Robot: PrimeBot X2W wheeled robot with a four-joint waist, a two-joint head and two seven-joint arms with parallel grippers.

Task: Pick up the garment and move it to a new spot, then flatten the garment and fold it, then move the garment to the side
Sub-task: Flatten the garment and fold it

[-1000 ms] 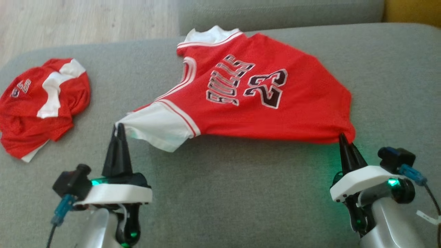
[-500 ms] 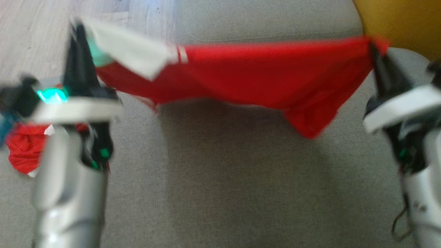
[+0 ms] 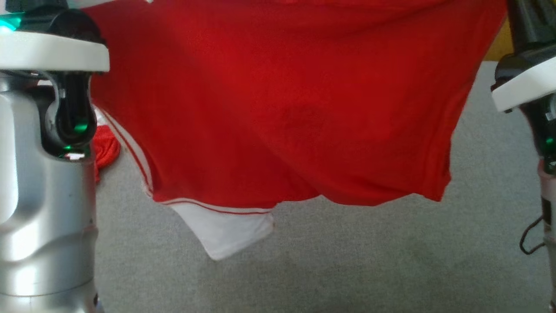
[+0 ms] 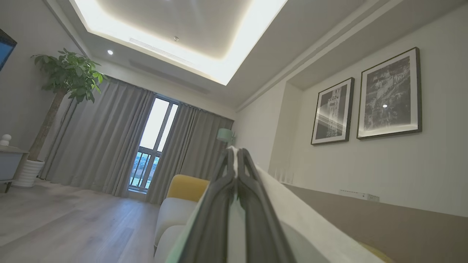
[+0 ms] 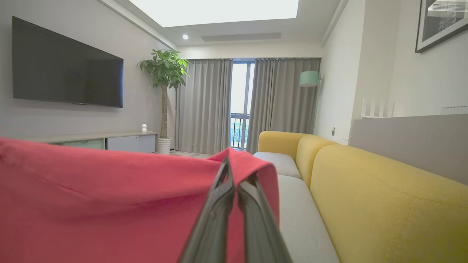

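Now the garment [image 3: 278, 108], a red jersey, hangs spread like a curtain above the grey seat cushion [image 3: 347, 269], stretched between two raised arms. The left gripper [image 4: 237, 153] is clenched on white fabric at one upper corner; in its wrist view a thin strip of cloth shows between the closed fingers and a white fold runs off beside them. The right gripper [image 5: 234, 164] is clenched on the other upper corner, with red cloth draped over its fingertips and sloping away across that wrist view. In the head view the jersey's top edge runs out of the frame, and its side edges fall inward from each arm. The lower red hem sags in two shallow curves over the cushion, and a white sleeve [image 3: 226, 230] dangles below it as the lowest point, towards the cushion's left half. Whether the sleeve tip clears the cushion or brushes it cannot be told. Under and in front of the hanging hem the cushion lies bare and flat across its middle and right. At the cushion's left side a second red garment [image 3: 106, 145] lies bunched, partly hidden behind the left forearm [image 3: 43, 195]. The right wrist view shows a yellow backrest [image 5: 384, 197] bounding one long side of the cushion, with bare seat beside it.
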